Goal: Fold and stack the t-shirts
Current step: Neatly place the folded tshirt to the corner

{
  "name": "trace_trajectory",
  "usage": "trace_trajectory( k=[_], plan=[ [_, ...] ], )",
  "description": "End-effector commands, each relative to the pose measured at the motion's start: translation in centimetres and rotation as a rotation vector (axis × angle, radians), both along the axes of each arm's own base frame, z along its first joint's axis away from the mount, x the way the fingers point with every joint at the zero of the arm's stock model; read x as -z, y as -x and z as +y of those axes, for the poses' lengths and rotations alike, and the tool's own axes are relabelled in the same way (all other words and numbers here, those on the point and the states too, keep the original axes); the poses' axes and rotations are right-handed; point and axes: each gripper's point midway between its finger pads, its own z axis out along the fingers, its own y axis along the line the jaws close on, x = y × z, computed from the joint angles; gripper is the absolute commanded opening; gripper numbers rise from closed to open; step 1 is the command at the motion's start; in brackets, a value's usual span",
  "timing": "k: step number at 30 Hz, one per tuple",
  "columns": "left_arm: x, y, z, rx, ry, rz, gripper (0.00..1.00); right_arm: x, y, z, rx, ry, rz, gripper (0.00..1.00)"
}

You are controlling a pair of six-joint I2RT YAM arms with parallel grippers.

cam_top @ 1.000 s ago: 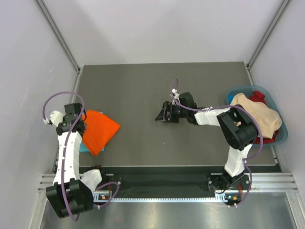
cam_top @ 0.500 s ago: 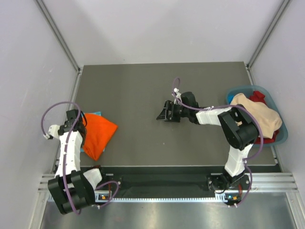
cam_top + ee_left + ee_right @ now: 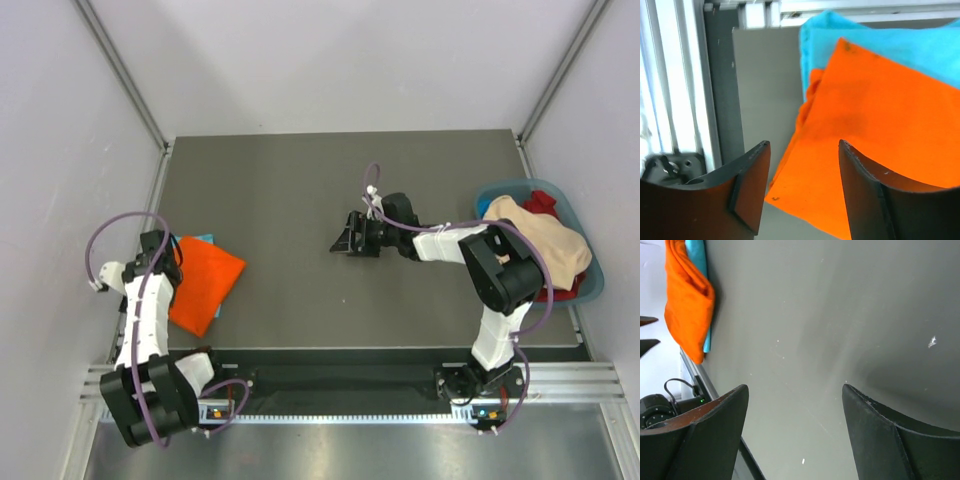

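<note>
From above, the left arm (image 3: 140, 310) is folded back on itself along the left edge of the tabletop (image 3: 290, 180). The left end effector (image 3: 165, 265) sits at the left border of the orange t-shirt (image 3: 205, 283). That shirt lies folded on the turquoise t-shirt (image 3: 203, 239), of which only parts of the edges show. The right arm (image 3: 440, 245) reaches leftward to mid-tabletop, its right end effector (image 3: 345, 240) low over bare surface, well apart from the shirts. A blue basket (image 3: 595, 285) of beige and red cloth stands at the right edge.

In the left wrist view, the two fingers (image 3: 752, 185) stand apart, gripping nothing, with the orange t-shirt flat beneath them and turquoise showing past its far edge.

In the right wrist view, the jaws are spread wide over bare tabletop, and the stacked shirts appear far off at the upper left.
</note>
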Motion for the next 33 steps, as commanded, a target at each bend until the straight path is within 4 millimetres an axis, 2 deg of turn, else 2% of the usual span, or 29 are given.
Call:
trace_trajectory(
  k=[1, 3, 4, 5, 10, 11, 12, 13, 14, 15, 16, 18, 19, 20, 21, 22, 23, 24, 26, 27, 28, 29, 30, 31, 33],
  plan=[
    [-4.7, -2.3, 2.0, 0.099, -0.110, -0.021, 0.62, -2.9, -0.6, 0.2, -0.015, -0.048, -0.089, 0.76],
    [-6.1, -5.4, 1.0, 0.279, -0.085, -0.108, 0.59, -2.9, -0.7, 0.2, -0.016, -0.048, -0.091, 0.76],
    [-7.3, -7.6, 1.2, 0.415, -0.133, -0.147, 0.59, -3.0, -0.7, 0.2, -0.020, -0.052, -0.092, 0.76],
    [-7.7, -9.2, -0.4, 0.531, -0.097, -0.221, 0.59, -3.2, -0.6, 0.4, -0.039, -0.060, -0.102, 0.76],
    [-8.1, -11.9, -2.2, 0.765, -0.085, -0.252, 0.57, -3.4, -0.6, 0.8, -0.059, -0.030, -0.142, 0.77],
    [-6.7, -12.0, -2.3, 0.778, -0.040, -0.199, 0.57, -3.1, -0.8, 0.8, -0.054, 0.010, -0.149, 0.77],
    [-6.4, -12.1, -2.3, 0.787, -0.021, -0.175, 0.56, -3.0, -0.8, 1.0, -0.056, 0.022, -0.153, 0.77],
    [-6.6, -12.4, -2.4, 0.797, -0.009, -0.174, 0.56, -2.9, -0.3, 1.9, -0.069, 0.029, -0.156, 0.77],
    [-6.4, -12.7, -2.6, 0.807, 0.002, -0.179, 0.55, -3.3, -0.8, 2.7, -0.047, 0.029, -0.169, 0.77],
    [-6.6, -13.1, -3.0, 0.825, 0.010, -0.206, 0.55, -2.6, -0.8, 3.4, -0.040, 0.037, -0.153, 0.77],
    [-6.6, -13.6, -4.0, 0.867, 0.034, -0.247, 0.55, -3.2, -0.6, 5.3, -0.047, 0.022, -0.165, 0.78],
    [-6.4, -13.9, -4.6, 0.891, 0.071, -0.262, 0.56, -3.5, -0.3, 7.6, -0.022, -0.017, -0.122, 0.79],
    [-6.6, -14.1, -4.6, 0.887, 0.083, -0.256, 0.56, -3.0, 0.5, 9.3, -0.038, -0.029, -0.113, 0.80],
    [-5.7, -14.1, -4.5, 0.875, 0.114, -0.226, 0.56, -3.8, 0.0, 10.5, -0.004, -0.049, -0.108, 0.80],
    [-5.4, -14.0, -4.4, 0.865, 0.124, -0.213, 0.56, -3.2, 0.1, 11.4, 0.002, -0.046, -0.096, 0.81],
    [-5.1, -14.0, -4.2, 0.844, 0.130, -0.211, 0.56, -4.2, 0.4, 13.2, -0.004, -0.070, -0.111, 0.81],
    [-5.0, -14.0, -3.7, 0.817, 0.123, -0.209, 0.57, -4.1, 0.1, 13.8, 0.035, -0.073, -0.094, 0.81],
    [-4.8, -13.9, -3.1, 0.788, 0.122, -0.213, 0.57, -3.3, 0.2, 14.4, 0.049, -0.068, -0.077, 0.81],
    [-4.4, -14.3, -2.9, 0.753, 0.146, -0.267, 0.57, -4.1, 0.3, 16.6, 0.077, -0.118, -0.086, 0.82],
    [-4.2, -14.7, -3.4, 0.745, 0.182, -0.301, 0.57, -3.1, 1.0, 17.7, 0.070, -0.113, -0.079, 0.82],
    [-3.7, -15.0, -3.6, 0.743, 0.196, -0.316, 0.57, -3.7, 0.7, 18.8, 0.072, -0.132, -0.096, 0.82],
    [-3.2, -15.1, -3.9, 0.742, 0.218, -0.321, 0.57, -3.4, 0.9, 19.5, 0.061, -0.136, -0.093, 0.82],
    [-2.9, -15.2, -4.0, 0.732, 0.233, -0.326, 0.57, -1.9, 1.3, 20.2, 0.045, -0.127, -0.078, 0.82],
    [-2.3, -15.3, -4.1, 0.732, 0.247, -0.321, 0.57, -2.5, 1.7, 21.3, 0.026, -0.159, -0.079, 0.82],
    [-1.8, -15.2, -3.8, 0.720, 0.250, -0.305, 0.57, -1.0, 2.0, 21.9, 0.018, -0.168, -0.062, 0.81]
  ],
)
